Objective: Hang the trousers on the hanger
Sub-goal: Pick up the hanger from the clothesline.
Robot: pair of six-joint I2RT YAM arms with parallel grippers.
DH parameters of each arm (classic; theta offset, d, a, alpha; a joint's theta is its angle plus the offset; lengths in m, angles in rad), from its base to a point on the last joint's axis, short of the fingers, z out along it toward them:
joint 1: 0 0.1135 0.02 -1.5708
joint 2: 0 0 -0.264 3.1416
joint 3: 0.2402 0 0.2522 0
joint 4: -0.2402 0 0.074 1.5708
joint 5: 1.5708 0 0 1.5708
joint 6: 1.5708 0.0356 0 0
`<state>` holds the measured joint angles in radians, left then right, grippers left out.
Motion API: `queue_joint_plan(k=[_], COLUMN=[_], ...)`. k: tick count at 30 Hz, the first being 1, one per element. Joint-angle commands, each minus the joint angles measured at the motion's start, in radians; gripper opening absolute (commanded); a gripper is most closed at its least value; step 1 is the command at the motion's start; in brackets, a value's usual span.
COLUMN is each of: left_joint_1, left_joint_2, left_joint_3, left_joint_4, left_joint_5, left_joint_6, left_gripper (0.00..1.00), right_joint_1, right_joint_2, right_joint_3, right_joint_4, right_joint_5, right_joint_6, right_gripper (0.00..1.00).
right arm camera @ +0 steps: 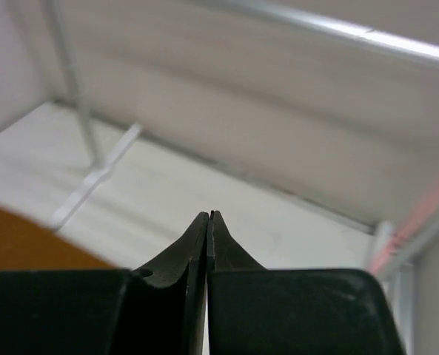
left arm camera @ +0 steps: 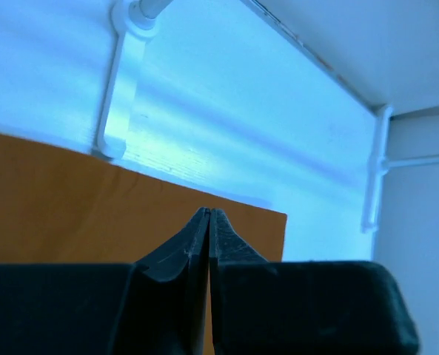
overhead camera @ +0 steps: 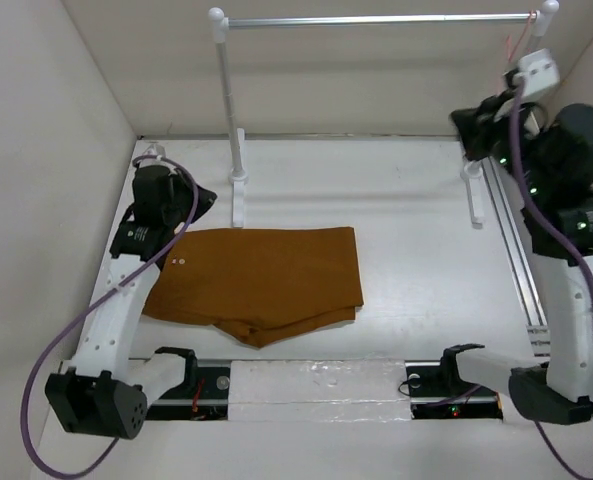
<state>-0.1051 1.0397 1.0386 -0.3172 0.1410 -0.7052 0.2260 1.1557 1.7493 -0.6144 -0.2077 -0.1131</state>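
The rust-brown trousers [overhead camera: 261, 280] lie folded flat in the middle of the table; they also show in the left wrist view [left arm camera: 71, 207] and at the lower left of the right wrist view [right arm camera: 19, 240]. The thin pink hanger [overhead camera: 516, 40] hangs at the right end of the rail, and shows as a blurred pink streak in the right wrist view [right arm camera: 419, 222]. My left gripper [overhead camera: 204, 200] is shut and empty, just off the trousers' far left corner [left arm camera: 209, 213]. My right gripper [overhead camera: 461, 125] is shut and empty, raised at the far right, below the hanger [right arm camera: 208, 216].
A silver rail [overhead camera: 376, 20] on white posts [overhead camera: 231, 110] spans the back, with foot brackets on the table [overhead camera: 239, 200] [overhead camera: 473, 195]. White walls close in the left, back and right. A metal track [overhead camera: 516, 250] runs along the right side.
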Motion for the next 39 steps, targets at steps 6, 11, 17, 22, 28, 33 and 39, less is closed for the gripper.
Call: queue_joint_plan(k=[6,11,17,22,28,33,39], left_joint_1=[-0.464,-0.636,-0.645,-0.668,-0.668,-0.668,-0.668], left_joint_2=[0.364,0.372,0.289,0.272,0.286,0.329,0.355], left_joint_3=[0.533,0.514,0.218,0.126,0.173,0.261,0.343], left_joint_4=[-0.168,-0.146,-0.062,-0.066,-0.079,-0.094,-0.102], left_joint_5=[-0.483,-0.563,-0.416,-0.417,-0.403,-0.366,-0.321], left_joint_6=[0.245,0.268,0.159,0.125,0.108,0.121,0.121], left_gripper=[0.0,0.19,0.38,0.38,0.38,0.48,0.52], right_joint_1=[-0.476,-0.543,-0.554,-0.564,-0.554,-0.577,-0.616], right_joint_2=[0.393,0.489,0.61,0.611,0.578,0.536,0.389], right_joint_3=[0.337,0.322,0.374,0.283,0.228,0.188,0.056], right_joint_4=[-0.111,0.002,0.016,0.085,0.148,0.257,0.435], right_joint_5=[-0.22,-0.326,-0.358,-0.38,-0.377,-0.438,-0.513], right_joint_6=[0.003,0.058,0.032,0.035,0.039,0.084,0.197], right_gripper=[0.63,0.7,0.71,0.47,0.0,0.0,0.0])
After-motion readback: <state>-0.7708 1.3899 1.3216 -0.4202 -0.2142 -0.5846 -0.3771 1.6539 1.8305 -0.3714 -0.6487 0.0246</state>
